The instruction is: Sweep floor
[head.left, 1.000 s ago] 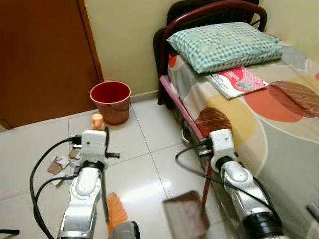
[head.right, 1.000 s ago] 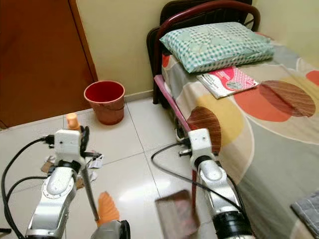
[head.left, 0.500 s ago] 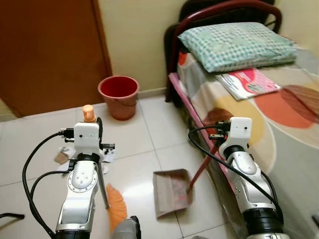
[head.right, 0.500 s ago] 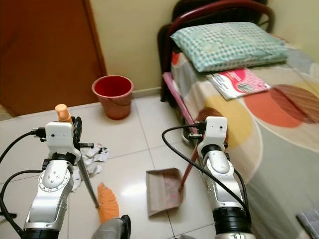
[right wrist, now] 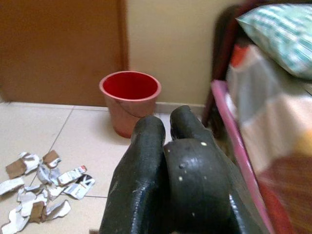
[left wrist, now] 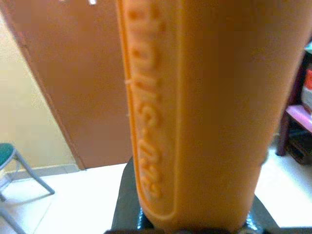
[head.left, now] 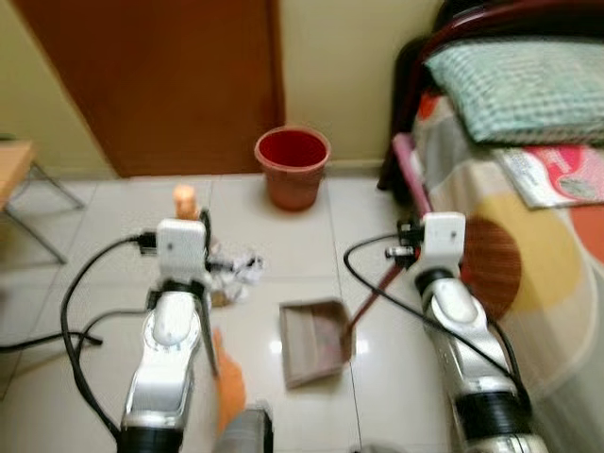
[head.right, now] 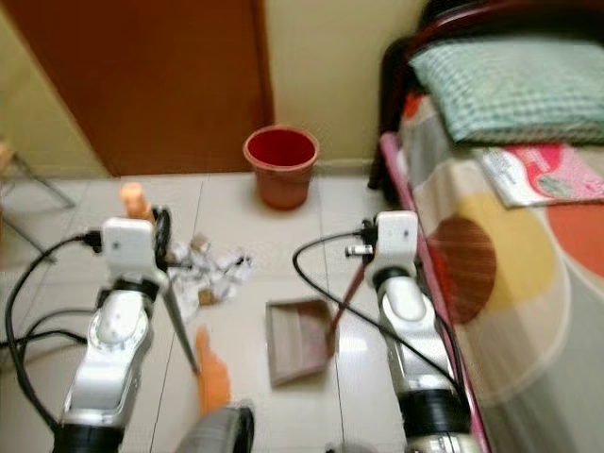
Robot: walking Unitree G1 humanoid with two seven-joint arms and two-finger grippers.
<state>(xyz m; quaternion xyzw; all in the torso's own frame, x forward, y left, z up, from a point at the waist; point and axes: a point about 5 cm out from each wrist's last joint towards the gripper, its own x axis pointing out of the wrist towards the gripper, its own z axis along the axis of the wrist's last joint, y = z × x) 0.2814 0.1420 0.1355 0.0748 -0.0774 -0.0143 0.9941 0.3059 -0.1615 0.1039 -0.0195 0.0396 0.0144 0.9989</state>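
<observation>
Nearest the robot, the orange broom head rests on the tiled floor, its thin shaft rising to the left end effector, which is clamped around the broom's orange handle. Just right of the bristles, the brown dustpan lies flat on the floor, its long reddish handle slanting up to the right end effector, fingers closed together on it. Beyond the broom, a scatter of torn paper scraps lies on the tiles. Farther on, a red bucket stands near the brown door. To the right, the bed carries a checked pillow and a pink magazine.
</observation>
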